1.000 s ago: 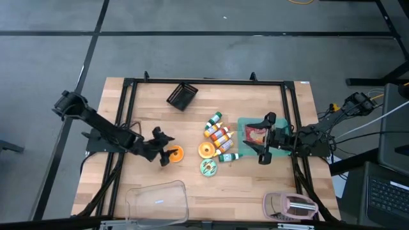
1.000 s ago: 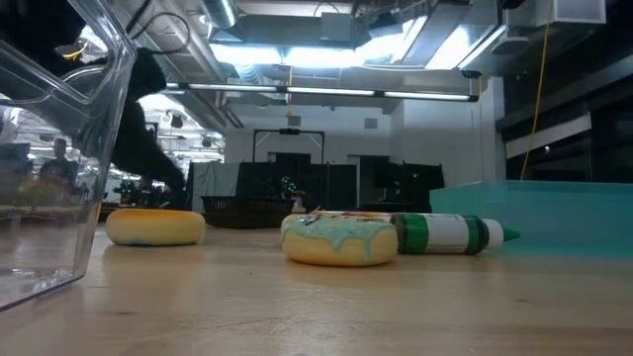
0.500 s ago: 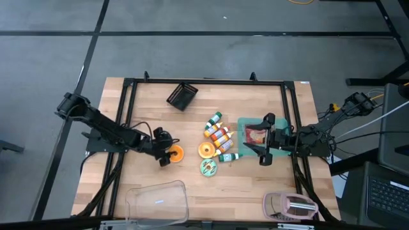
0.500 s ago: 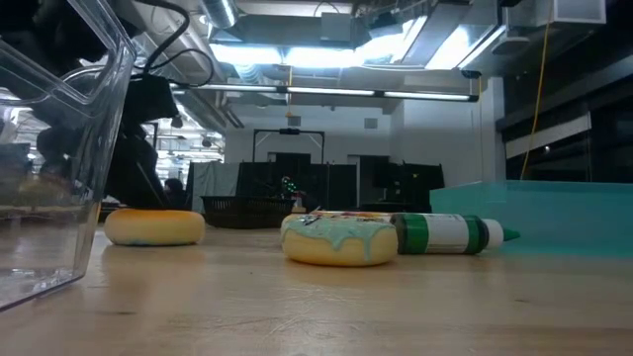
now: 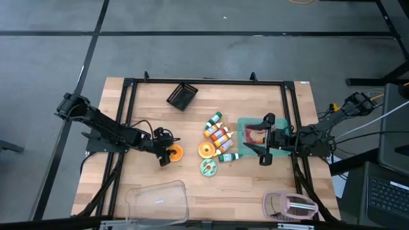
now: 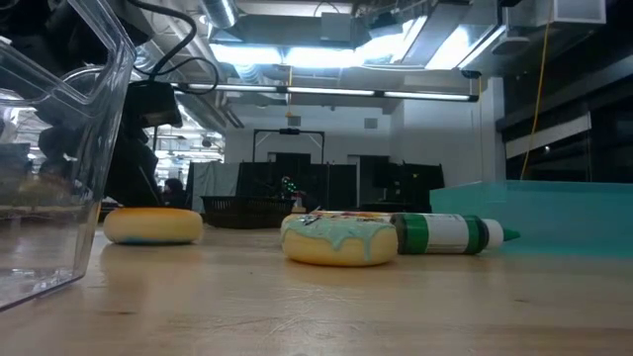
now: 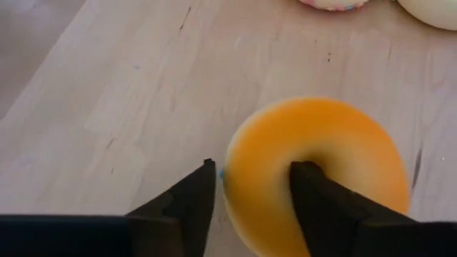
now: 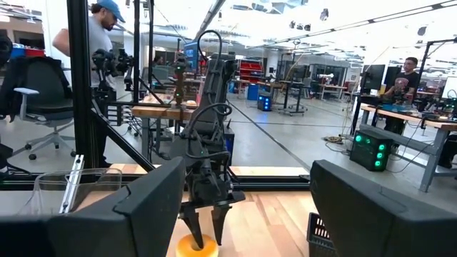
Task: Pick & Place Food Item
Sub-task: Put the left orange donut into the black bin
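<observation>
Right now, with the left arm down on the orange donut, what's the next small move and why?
Probably finish closing the left tool, then lift. Its fingers straddle one side of the orange donut, one outside the ring and one in the hole, with the donut lying flat on the table. The right tool waits, open, high above the teal tray.

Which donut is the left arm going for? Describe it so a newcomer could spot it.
Start at the wooden table and find the cluster of bottles at its middle. Just left of them lie three donuts; the left gripper straddles the leftmost one. That orange donut is plain, unlike the green-iced donut.
</observation>
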